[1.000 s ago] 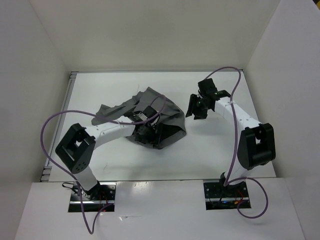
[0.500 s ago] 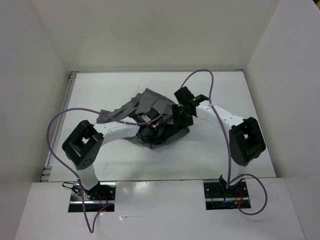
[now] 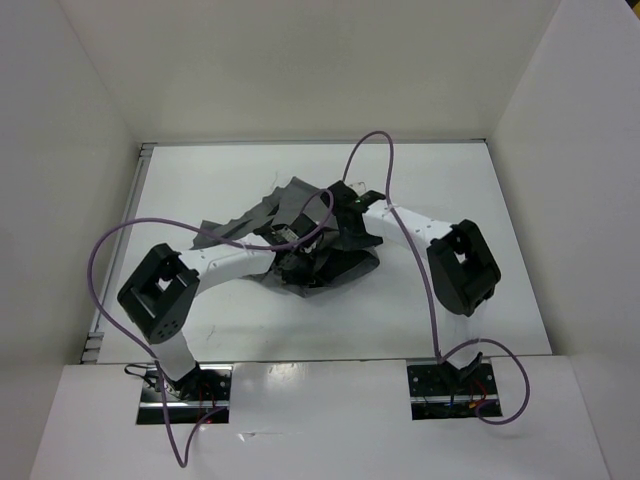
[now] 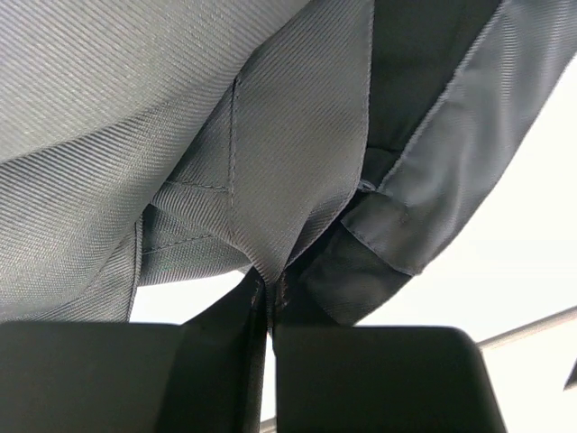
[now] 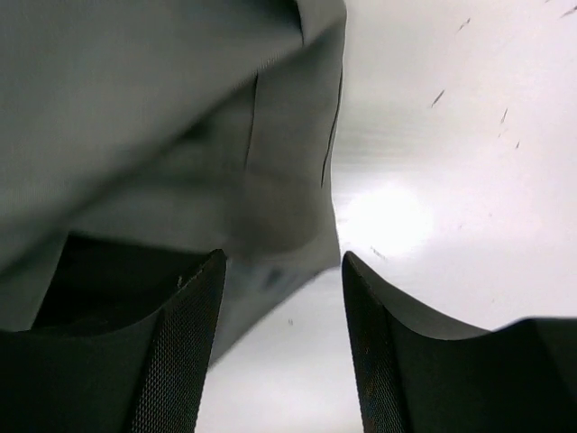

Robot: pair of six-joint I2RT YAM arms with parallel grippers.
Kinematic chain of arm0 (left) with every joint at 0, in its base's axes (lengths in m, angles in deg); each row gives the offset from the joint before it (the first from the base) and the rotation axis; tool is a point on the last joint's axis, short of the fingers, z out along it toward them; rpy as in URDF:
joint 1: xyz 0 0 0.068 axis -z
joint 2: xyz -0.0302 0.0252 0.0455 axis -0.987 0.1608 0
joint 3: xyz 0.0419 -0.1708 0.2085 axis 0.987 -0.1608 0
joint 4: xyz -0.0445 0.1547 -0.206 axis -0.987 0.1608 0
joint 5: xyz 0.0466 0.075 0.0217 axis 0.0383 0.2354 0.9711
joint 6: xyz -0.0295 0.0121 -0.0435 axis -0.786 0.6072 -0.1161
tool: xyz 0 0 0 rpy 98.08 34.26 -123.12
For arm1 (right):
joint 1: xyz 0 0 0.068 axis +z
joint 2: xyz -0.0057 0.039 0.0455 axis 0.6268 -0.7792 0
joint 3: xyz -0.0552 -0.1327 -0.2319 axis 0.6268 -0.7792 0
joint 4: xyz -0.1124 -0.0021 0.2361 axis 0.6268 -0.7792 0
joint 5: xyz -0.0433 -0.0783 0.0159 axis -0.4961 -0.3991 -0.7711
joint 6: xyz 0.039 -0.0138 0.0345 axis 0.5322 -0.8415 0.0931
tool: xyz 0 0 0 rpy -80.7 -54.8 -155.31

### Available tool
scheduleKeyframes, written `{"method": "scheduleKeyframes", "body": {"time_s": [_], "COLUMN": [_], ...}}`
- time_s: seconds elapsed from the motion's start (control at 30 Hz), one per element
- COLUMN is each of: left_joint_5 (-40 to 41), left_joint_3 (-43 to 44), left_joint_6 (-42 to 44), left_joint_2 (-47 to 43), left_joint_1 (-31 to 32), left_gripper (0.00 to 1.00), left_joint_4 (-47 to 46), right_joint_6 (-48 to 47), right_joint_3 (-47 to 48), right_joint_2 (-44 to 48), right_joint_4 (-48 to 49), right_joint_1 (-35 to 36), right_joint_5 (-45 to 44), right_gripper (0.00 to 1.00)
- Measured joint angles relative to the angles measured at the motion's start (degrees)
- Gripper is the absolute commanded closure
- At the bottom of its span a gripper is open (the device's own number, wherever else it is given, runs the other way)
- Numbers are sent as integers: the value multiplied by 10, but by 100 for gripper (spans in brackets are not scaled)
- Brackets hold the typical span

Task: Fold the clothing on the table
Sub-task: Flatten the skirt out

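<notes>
Near centre of the white surface (image 3: pixel 450 180), crumpled grey garment (image 3: pixel 292 198), pinched at a seamed fold by the closed left pincer (image 4: pixel 270 290); right pincer (image 5: pixel 281 275) parted beside a hem edge. Advisable: close fully on the hem, then lift both holds evenly.

right claw (image 5: pixel 281 263) spread apart, grey clothing (image 5: pixel 135 117) edge just above the gap, glossy white table (image 5: pixel 469 162) beside
</notes>
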Motion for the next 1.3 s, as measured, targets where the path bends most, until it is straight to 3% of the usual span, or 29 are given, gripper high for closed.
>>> {"method": "scheduleKeyframes", "body": {"time_s": [0.27,0.33,0.37,0.4,0.43,0.5,0.73,0.93,0.97,1.07,1.1,1.2,1.3], "left_joint_5": [-12,-12,-12,-12,-13,-15,9,47,50,50,54,66,85], "left_joint_3": [0,0,0,0,0,0,0,0,0,0,0,-5,-8], "left_joint_6": [0,1,1,1,1,2,4,3,2,3,5,12,22], "left_joint_2": [-57,-69,-75,-80,-86,-95,-136,-161,-162,-165,-169,-179,-180], "left_joint_1": [0,0,0,-1,-5,-10,-28,-59,-63,-63,-65,-75,-81], "left_gripper": [96,96,96,96,96,96,96,96,95,95,95,95,92], "left_joint_4": [19,27,31,33,35,40,73,83,66,55,68,109,136], "right_joint_6": [-4,-7,-7,-9,-11,-14,-3,54,70,98,101,112,117], "right_joint_3": [34,35,39,40,41,41,40,35,23,-17,-32,-61,-76], "right_joint_2": [-80,-87,-90,-90,-90,-90,-85,-7,28,99,119,158,183], "right_joint_4": [13,14,15,15,19,25,33,27,26,21,19,13,5], "right_joint_1": [-3,-6,-9,-10,-15,-23,-64,-170,-196,-229,-238,-261,-266], "right_joint_5": [-43,-43,-38,-36,-28,-14,16,71,93,104,90,56,43], "right_gripper": [42,55,71,71,89,100,100,98,88,79,70,69,60]}}
